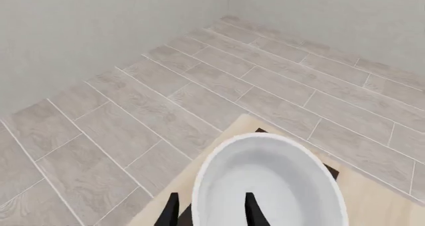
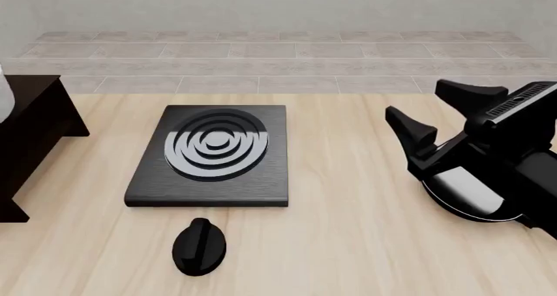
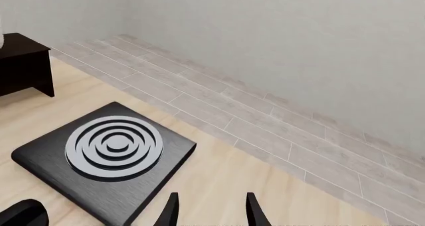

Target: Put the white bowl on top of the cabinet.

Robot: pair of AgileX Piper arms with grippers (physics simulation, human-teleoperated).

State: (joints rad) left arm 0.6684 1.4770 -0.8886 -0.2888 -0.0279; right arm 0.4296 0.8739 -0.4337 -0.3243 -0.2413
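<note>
The white bowl (image 1: 269, 186) fills the lower part of the left wrist view, with dark corners of the cabinet (image 1: 331, 171) showing under it. My left gripper (image 1: 211, 212) is open and straddles the bowl's near wall, one finger inside and one outside. In the front view only a sliver of the white bowl (image 2: 4, 94) shows at the left edge, over the dark cabinet (image 2: 30, 133); the left gripper is out of that view. My right gripper (image 2: 431, 113) is open and holds nothing, far to the right. The right wrist view shows the cabinet (image 3: 23, 61) far off.
A flat black stove plate (image 2: 213, 156) with grey rings lies mid-table, with a black knob (image 2: 198, 245) in front of it. A black frying pan (image 2: 470, 193) sits under the right arm. Tiled floor and a wall lie beyond the table's far edge.
</note>
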